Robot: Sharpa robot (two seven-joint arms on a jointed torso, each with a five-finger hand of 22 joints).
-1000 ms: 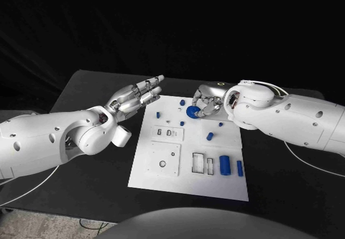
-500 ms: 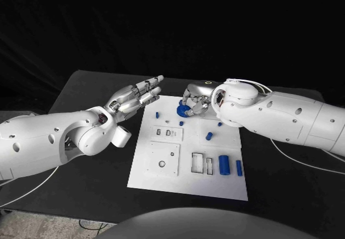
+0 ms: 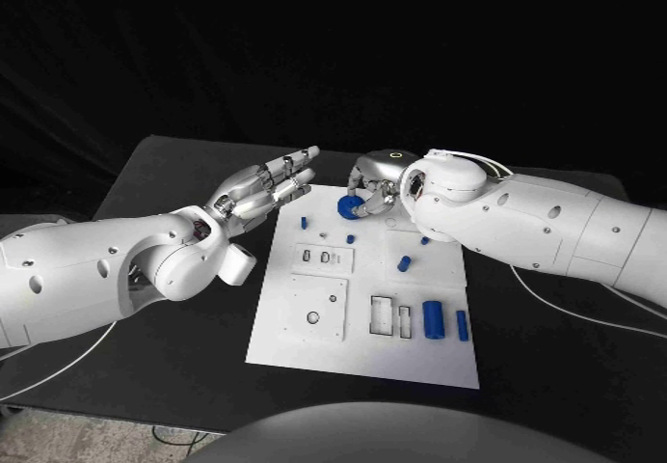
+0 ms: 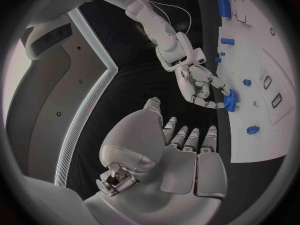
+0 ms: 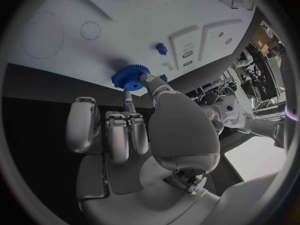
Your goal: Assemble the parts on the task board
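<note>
Blue gear sits pinched in the right robot hand over the far edge of the white task board on the black counter. Beside the board's far left corner, the left robot hand hovers with fingers spread, holding nothing.

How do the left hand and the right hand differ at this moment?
The right hand pinches a blue gear over the far end of the task board; the left hand holds nothing. The left hand's fingers are stretched out and apart, beside the board's far left corner; the right hand's are curled in. Both are silver, on white arms.
</note>
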